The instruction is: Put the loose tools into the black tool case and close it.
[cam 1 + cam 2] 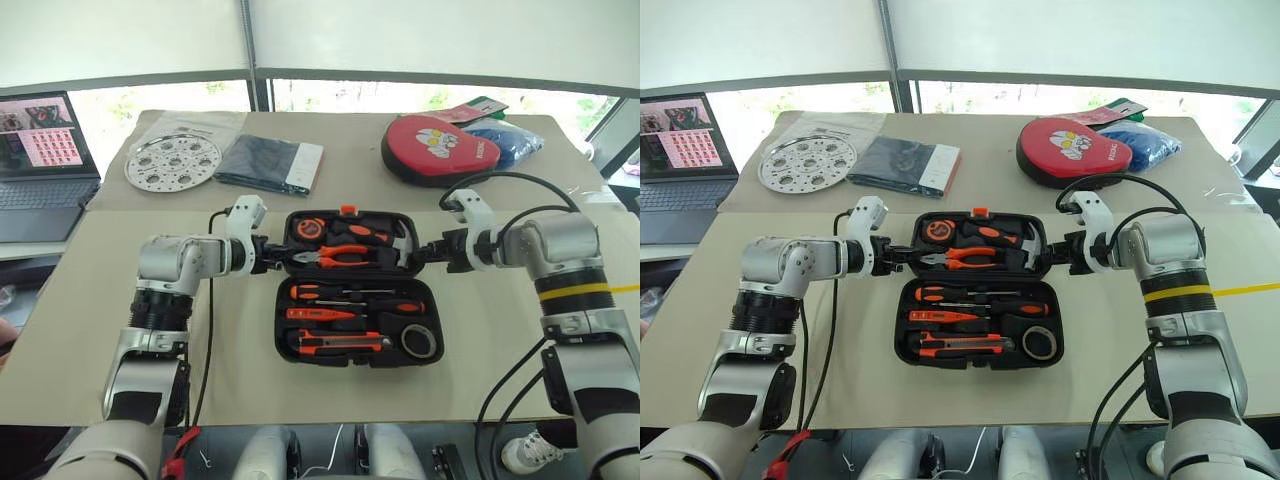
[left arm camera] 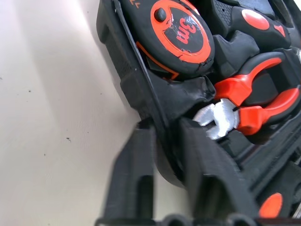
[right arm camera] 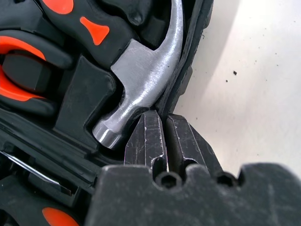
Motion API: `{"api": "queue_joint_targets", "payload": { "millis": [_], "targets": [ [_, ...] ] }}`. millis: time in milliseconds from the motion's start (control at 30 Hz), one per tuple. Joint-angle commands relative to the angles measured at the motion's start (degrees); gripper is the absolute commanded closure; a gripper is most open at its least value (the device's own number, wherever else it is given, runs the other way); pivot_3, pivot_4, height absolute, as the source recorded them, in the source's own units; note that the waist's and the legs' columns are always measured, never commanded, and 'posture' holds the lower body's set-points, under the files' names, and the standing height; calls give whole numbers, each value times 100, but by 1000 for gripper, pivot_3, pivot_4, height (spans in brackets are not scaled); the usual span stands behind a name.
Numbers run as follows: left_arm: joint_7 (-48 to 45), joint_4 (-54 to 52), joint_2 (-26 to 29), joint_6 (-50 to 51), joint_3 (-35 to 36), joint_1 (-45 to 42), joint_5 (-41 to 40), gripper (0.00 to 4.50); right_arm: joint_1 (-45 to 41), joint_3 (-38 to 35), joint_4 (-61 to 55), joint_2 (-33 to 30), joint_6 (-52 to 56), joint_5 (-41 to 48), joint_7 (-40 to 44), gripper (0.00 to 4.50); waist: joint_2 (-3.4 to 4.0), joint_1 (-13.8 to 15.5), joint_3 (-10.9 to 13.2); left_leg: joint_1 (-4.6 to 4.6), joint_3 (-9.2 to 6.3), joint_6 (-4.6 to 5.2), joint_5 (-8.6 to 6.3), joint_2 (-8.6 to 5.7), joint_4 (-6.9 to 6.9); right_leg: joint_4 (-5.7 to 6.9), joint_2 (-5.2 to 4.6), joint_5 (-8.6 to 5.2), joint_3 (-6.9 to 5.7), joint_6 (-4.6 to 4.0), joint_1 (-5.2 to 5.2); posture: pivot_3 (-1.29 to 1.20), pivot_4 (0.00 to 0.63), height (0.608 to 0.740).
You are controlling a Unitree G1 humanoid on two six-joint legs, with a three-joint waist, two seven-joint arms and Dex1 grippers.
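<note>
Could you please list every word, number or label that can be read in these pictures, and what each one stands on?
"3m": on the round orange face of the tape measure in the black tool case.
Print on the red oval pouch: too small to read.
Laptop screen: unreadable.

The black tool case (image 1: 350, 288) lies open on the table; screwdrivers (image 1: 345, 292), utility knife (image 1: 340, 343) and tape ring (image 1: 419, 341) apparently sit slotted in its near half.

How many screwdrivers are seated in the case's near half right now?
3: two black-and-orange ones in the upper slots, the slim orange tester just below them, above the utility knife.
</note>
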Motion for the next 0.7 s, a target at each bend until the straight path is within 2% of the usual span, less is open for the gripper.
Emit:
{"api": "queue_joint_targets", "payload": {
  "millis": [33,267,333,433,567,633,700],
  "targets": [
    [160,16,28,-124,113,47,113,4467,76,-269,-19,65,-160,-107,-282,4500,0,-10,0,2,0,-4,4,1,-1,2,1,3,3,-5,-1,0,150,740],
    [-99,-690,-141,-987,730,561,-308,4467,805,-506,-1331,47,-1800,67,353,4500,0,-51,1,-8,4,-18,15,13,-6,11,10,15,12,-23,-26,0,150,740],
    [-1008,-1412,-1,-2730,772,1366,-222,4467,1483,-585,-2080,-120,-3194,-293,353,4500,0,-51,1,-17,7,-19,16,16,-6,11,13,15,13,-24,-41,0,150,740],
    [-1346,-1874,63,-3858,900,2061,-150,4467,2281,-642,-2531,-330,-4914,-784,383,4500,0,-60,2,-25,23,-29,14,20,-43,24,18,15,19,-24,-74,0,150,740],
    [-2125,-2040,460,-6303,492,3023,732,4467,3315,-797,-2523,-585,-7211,-1490,186,4500,1,-50,3,-62,45,-29,15,20,-35,8,33,15,9,-26,-101,0,150,740],
    [-2009,-1950,399,-7160,592,3393,930,4467,3922,-836,-2368,-726,-8510,-1903,2,4500,2,-34,3,-62,59,-29,15,21,-40,-4,35,14,6,-26,-98,0,150,740],
    [-1969,-1752,460,-7873,582,3585,1163,4467,4266,-827,-2197,-808,-9238,-2156,-144,4500,-1,-20,4,-54,64,-29,15,21,-41,-17,31,13,7,-25,-87,0,150,740]
  ]
}}
